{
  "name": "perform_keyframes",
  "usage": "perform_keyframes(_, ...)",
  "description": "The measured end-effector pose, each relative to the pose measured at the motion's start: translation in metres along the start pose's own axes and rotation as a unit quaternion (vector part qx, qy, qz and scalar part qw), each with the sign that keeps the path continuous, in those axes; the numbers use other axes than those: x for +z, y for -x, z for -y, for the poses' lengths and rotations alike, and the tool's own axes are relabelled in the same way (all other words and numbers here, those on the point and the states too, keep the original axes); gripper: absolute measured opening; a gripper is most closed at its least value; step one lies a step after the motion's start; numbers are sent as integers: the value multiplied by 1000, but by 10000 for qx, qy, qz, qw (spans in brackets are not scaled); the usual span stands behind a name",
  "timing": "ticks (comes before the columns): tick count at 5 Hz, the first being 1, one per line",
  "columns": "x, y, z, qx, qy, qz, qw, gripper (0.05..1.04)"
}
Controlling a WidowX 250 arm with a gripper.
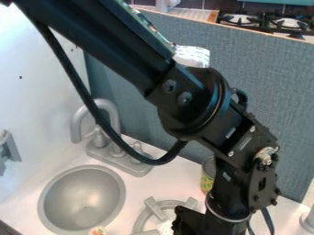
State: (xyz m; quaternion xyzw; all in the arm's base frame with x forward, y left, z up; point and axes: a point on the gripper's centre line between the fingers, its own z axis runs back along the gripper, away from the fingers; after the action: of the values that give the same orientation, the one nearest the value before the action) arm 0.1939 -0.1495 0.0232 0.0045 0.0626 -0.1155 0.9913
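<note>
Your black arm (101,39) slants from upper left toward lower right; wrist (242,170) bent down, gripper (205,224) at bottom edge.

Blue-grey panel (276,82); stove (287,23) behind (upper right).

So the base here is a white toy kitchen countertop (136,189). There's a round grey sink (85,195) set into it on the left side of the view, with a grey faucet (118,159) standing right behind it. Over to the right of the sink you've got a grey stove burner (144,219), partly hidden, and a can (206,182) with a green-and-yellow label just behind that. Some grey piece (308,221) sits at the right edge, can't tell what it is.
</note>
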Motion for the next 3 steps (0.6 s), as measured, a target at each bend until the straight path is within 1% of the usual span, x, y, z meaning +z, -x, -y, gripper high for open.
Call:
perform_keyframes(1,-5,1,0,-7,-50,-105,9999,1007)
perform_keyframes(2,-8,-34,5,-545,-293,-75,9981,1007)
perform_keyframes(3,-3,-62,6,-846,-620,153,9944,1007)
